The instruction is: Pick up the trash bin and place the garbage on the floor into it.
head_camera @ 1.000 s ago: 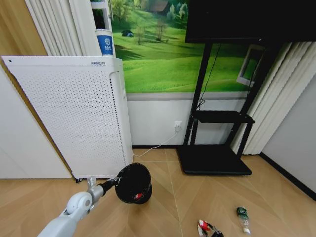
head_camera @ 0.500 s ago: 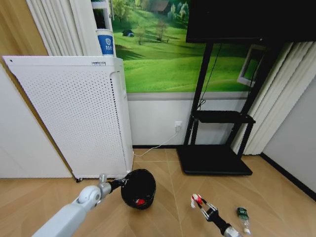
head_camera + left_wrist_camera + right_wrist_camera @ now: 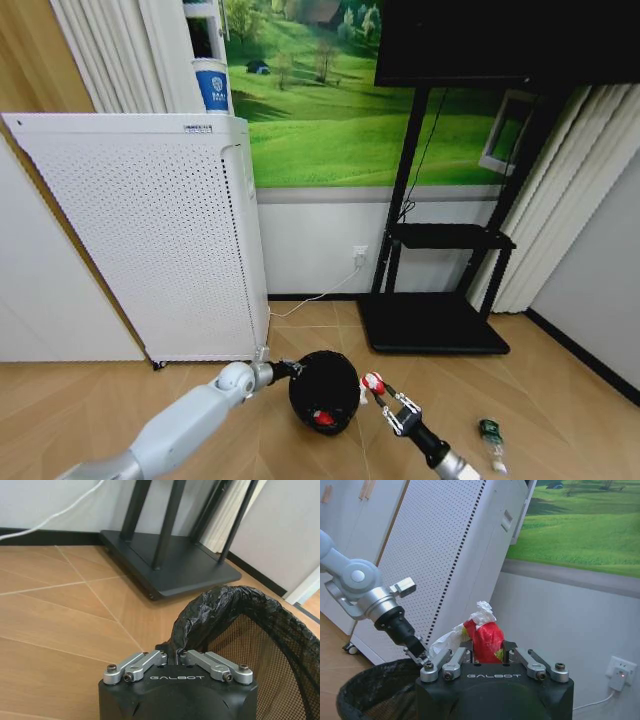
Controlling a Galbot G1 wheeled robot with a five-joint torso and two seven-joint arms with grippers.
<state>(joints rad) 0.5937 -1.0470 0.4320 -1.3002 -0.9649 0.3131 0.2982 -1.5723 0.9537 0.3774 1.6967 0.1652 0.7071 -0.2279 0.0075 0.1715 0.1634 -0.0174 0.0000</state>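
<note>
**Right arm brings wrapper to the bin rim**

Landmark: the white perforated appliance (image 3: 150, 235).

Obs. 1: The left gripper (image 3: 172, 656) is clamped on the lined rim of the trash bin (image 3: 324, 391) and holds it off the floor (image 3: 90, 400), tilted, mouth toward the head camera. Over the last second the bin has been carried away from the appliance's lower front corner, toward the black TV stand (image 3: 435, 325); it now hangs roughly midway between the two.

Obs. 2: The right gripper (image 3: 373, 384) is shut on a red-and-white scrap (image 3: 482, 632). A second ago it was low in the view, well apart from the bin; now it sits just beside the bin's rim, on the side away from the appliance.

Obs. 3: One red crumpled wrapper (image 3: 322, 418) lies inside the bin. The small clear bottle (image 3: 492, 442) remains on the floor, farther from the appliance than the bin, past the right arm.

Judgement: bin and scrap have converged; the release into the bin looks imminent. One piece in, one in hand, bottle still to collect.
</note>
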